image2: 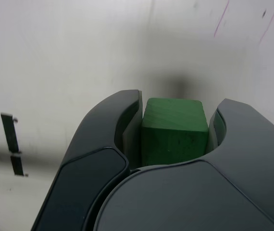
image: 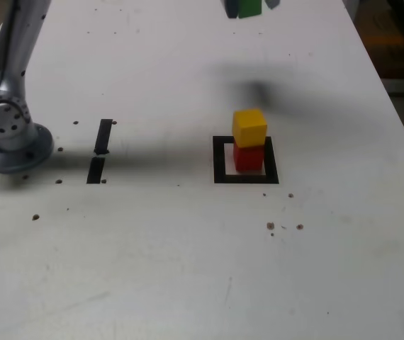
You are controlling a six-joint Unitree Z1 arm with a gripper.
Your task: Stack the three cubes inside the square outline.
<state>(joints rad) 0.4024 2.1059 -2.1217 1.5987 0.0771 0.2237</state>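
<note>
No brand, label or lettering is showing that I can read. Up above the white worktop (image: 152,248), the tool (image2: 175,120) is gripping the green cube (image2: 174,130) between its jaws. Below, the yellow cube (image: 249,128) is sitting on the red cube (image: 249,158), which is resting inside the black square outline (image: 219,170).

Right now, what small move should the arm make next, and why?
Probably carry the green cube over to above the yellow cube: the fingers hold it high, away from the square outline, where yellow already sits on the red cube.
</note>
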